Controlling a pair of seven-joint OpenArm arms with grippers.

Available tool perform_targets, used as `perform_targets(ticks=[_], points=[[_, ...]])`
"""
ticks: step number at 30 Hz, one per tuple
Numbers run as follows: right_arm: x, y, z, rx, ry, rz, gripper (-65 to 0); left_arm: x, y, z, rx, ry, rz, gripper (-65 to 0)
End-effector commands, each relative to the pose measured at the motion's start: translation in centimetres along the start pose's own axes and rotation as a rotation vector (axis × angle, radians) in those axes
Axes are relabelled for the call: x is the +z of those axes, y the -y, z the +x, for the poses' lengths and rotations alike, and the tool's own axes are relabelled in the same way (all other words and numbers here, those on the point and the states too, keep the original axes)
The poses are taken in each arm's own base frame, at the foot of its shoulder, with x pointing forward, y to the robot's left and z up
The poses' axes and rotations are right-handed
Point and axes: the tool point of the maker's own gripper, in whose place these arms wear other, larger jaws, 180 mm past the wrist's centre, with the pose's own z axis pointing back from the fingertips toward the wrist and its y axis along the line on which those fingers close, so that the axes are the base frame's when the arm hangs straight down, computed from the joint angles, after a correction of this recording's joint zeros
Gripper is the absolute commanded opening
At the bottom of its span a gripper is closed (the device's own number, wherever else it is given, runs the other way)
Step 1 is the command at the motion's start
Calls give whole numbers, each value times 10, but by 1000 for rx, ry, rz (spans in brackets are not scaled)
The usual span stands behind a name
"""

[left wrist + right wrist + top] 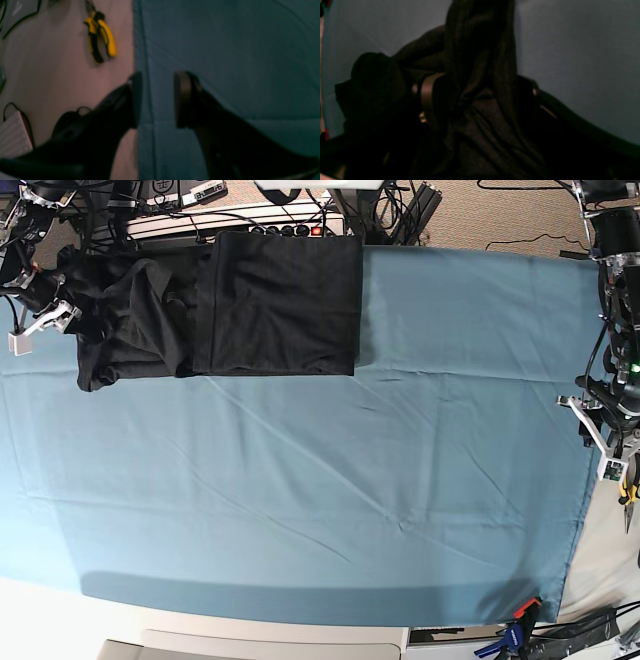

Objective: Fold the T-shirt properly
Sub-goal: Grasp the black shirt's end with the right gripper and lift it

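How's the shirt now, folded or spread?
Partly folded: the T-shirt's right portion lies flat and squared; the left is bunched at the right gripper.

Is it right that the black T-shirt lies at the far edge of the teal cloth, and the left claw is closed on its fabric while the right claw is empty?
Not quite: neither claw is closed on the fabric. The right wrist view shows the T-shirt bunched between the fingers of the right claw. The left wrist view shows the left claw open and empty above the teal cloth. The rest holds.
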Motion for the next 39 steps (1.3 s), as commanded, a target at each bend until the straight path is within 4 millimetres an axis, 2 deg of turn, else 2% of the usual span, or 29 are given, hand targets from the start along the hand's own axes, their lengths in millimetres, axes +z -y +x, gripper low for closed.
perform_targets(ticks=[1,7,9,13,14,15,20,26,30,32,35,39], points=[[5,-1,8,30,3,4,-249,6,-13,16,-10,48,31,-426],[5,-1,7,30,-3,3,-262,6,-13,17,-10,53,31,-426],[5,-1,7,29,-2,4,-324,6,-13,17,-10,53,31,-426],[5,-1,7,29,-1,4,-580,6,-13,17,-10,53,31,-426],[5,-2,7,30,0,5,-627,6,-13,17,-10,53,31,-426],[5,-3,9,26,6,14,-650,6,-13,17,-10,53,31,-426],[6,-19,14,24,24,87,-650,6,-8,18,7,60,2,-427],[11,-79,25,172,43,204,-650,6,-7,20,14,73,-8,-427],[14,-123,19,324,72,198,-650,8,-17,20,-11,66,21,-427],[15,-144,9,387,79,196,-650,11,-27,22,-34,63,45,-427],[10,-180,-17,442,58,236,-650,17,-46,26,-75,60,84,-427],[-6,-226,-51,458,29,333,-650,27,-71,33,-127,56,140,-427]])
